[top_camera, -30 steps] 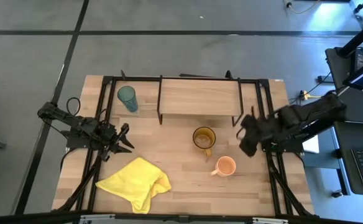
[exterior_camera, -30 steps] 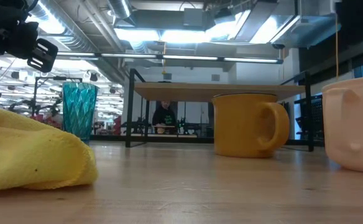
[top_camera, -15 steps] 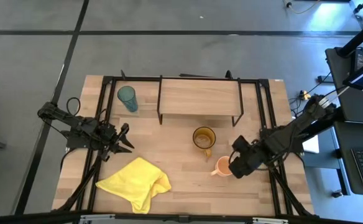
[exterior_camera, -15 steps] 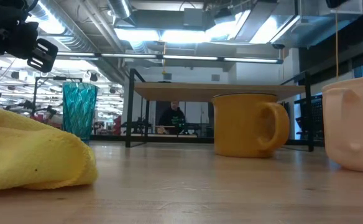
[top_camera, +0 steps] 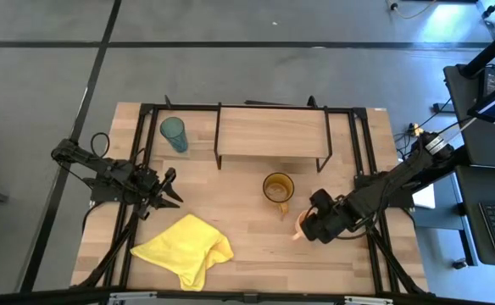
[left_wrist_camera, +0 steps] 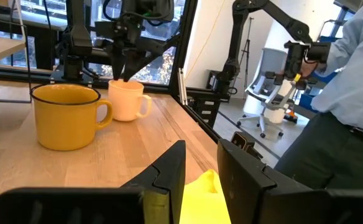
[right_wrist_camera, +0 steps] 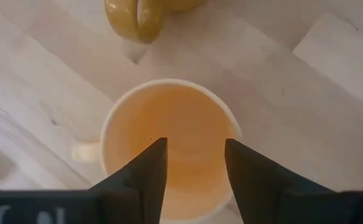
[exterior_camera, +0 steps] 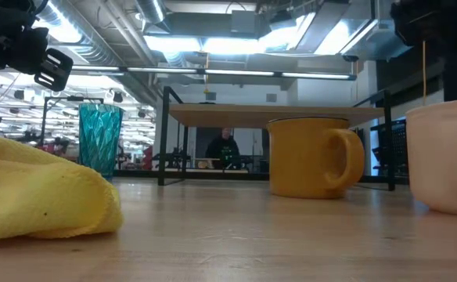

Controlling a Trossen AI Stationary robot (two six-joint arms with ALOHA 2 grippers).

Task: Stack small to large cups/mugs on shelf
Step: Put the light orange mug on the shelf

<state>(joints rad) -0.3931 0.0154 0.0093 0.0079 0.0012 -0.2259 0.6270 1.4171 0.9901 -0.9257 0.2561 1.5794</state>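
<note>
right claw (top_camera: 309, 227) moved over pale-orange mug (right_wrist_camera: 169, 146) | spread | left claw (top_camera: 168, 191) idle

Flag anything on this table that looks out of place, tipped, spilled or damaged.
Only the yellow cloth looks odd: it lies crumpled near the table's front edge. The tumbler, amber mug and small mug all stand upright, with nothing spilled or broken. The right gripper is open over the small mug; the left gripper waits behind the cloth.

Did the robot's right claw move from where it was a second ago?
Yes. The right gripper has swung away from the shelf toward the table's front edge, and now hangs open over the small orange mug.
</note>
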